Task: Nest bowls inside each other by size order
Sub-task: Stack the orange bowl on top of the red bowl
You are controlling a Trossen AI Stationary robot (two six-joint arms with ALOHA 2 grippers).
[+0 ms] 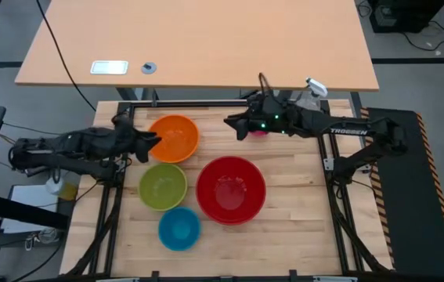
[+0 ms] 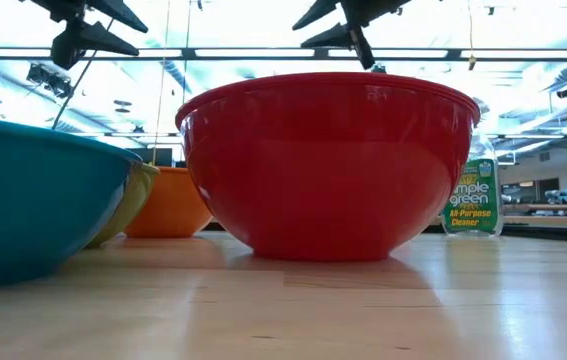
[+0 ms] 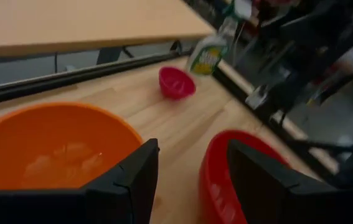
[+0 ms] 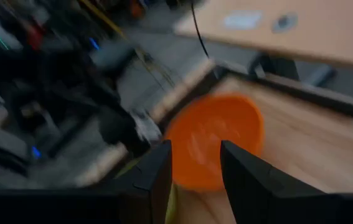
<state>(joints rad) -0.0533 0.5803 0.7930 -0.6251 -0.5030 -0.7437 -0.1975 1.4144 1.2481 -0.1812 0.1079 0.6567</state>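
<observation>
Four bowls stand upright on the wooden table: orange (image 1: 174,138) at the far left, lime green (image 1: 163,186), blue (image 1: 179,228) nearest the front, and the large red one (image 1: 231,189). The small magenta pink bowl (image 3: 176,83) stands at the far side and is mostly hidden under my right arm in the high view (image 1: 258,133). My left gripper (image 1: 155,141) is open above the orange bowl's left rim (image 3: 192,146). My right gripper (image 1: 233,124) is open and empty, held high between the pink and orange bowls (image 4: 196,146).
A clear spray bottle with a green label (image 1: 308,92) stands at the table's far right corner, behind the pink bowl (image 2: 473,195). A light wooden desk (image 1: 198,39) lies beyond the far edge. Bare tabletop shows at the front right (image 1: 300,235).
</observation>
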